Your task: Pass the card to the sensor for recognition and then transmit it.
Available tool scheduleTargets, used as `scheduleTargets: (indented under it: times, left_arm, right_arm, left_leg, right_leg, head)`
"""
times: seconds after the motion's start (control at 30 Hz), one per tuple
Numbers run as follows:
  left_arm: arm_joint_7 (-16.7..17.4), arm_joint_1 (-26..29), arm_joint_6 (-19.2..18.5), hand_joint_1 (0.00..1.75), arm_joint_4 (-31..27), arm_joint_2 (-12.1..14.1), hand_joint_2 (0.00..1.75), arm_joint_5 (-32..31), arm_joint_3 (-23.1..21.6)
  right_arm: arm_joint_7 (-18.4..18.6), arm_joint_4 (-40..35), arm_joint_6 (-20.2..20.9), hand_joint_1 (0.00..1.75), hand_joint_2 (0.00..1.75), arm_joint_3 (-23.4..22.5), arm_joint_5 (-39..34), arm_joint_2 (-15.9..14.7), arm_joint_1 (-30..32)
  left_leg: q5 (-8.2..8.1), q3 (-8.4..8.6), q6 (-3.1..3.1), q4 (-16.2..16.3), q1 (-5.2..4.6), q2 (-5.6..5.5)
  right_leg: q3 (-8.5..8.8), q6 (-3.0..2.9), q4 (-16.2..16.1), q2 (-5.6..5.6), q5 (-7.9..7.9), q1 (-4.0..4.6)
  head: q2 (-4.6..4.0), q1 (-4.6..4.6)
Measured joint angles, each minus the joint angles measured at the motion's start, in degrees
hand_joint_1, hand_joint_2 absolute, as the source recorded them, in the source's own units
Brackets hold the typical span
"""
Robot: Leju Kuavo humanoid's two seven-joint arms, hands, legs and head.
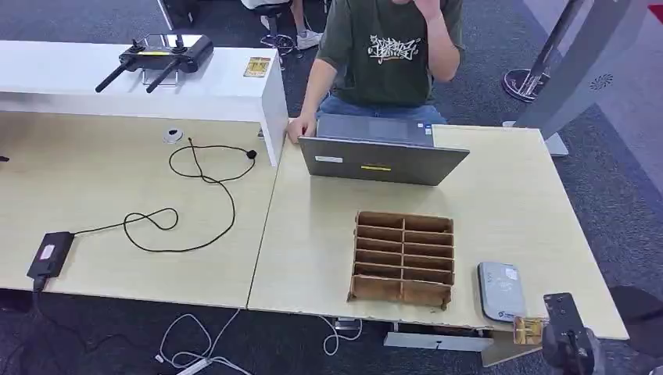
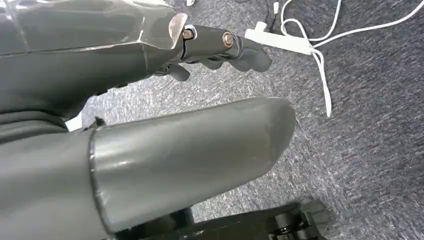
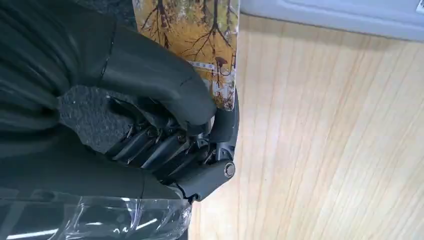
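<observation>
The robot's right hand (image 1: 564,332), at about five o'clock in the head view, pinches a yellow tree-patterned card (image 1: 528,330) between thumb and fingers at the table's (image 1: 508,203) near edge, just beside a grey card sensor (image 1: 500,291). A brown cardboard sorting tray (image 1: 403,258) sits at the sensor's nine o'clock. The left hand (image 2: 150,125) hangs over grey carpet (image 2: 370,125), grasping nothing, fingers loosely curled.

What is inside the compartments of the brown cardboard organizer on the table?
The cardboard organizer shows two columns of slots, and the ones open to the head view look empty, only brown dividers showing. The bottoms of the nearest slots are hidden by the front wall, so a flat card lying there cannot be ruled out.
</observation>
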Motion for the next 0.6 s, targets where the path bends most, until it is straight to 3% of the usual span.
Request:
scheduleTargets:
  times: [0.37, 0.6]
  left_arm:
    - [-4.9, 0.1, 0.1, 0.0, 0.9, -0.7, 0.0, 1.4, 0.2]
    - [-4.7, 0.2, 0.1, 0.0, 0.9, -0.6, 0.0, 1.7, 0.2]
  right_arm:
    - [-8.3, -12.1, -15.9, 1.75, 1.75, 0.2, -3.9, 2.4, 0.7]
    - [-10.0, -18.1, -18.0, 1.75, 1.75, 1.9, -6.2, 2.5, 1.9]
  left_leg:
    - [0.0, -0.05, 0.0, 0.0, 0.0, -0.01]
    - [0.0, -0.07, 0.0, 0.0, 0.0, -0.01]
  right_leg:
    - [-0.07, 0.0, 0.0, 0.0, 0.0, 0.0]
    - [-0.07, 0.0, 0.0, 0.0, -0.01, 0.0]
  head:
    - [0.0, -0.02]
    - [0.0, -0.02]
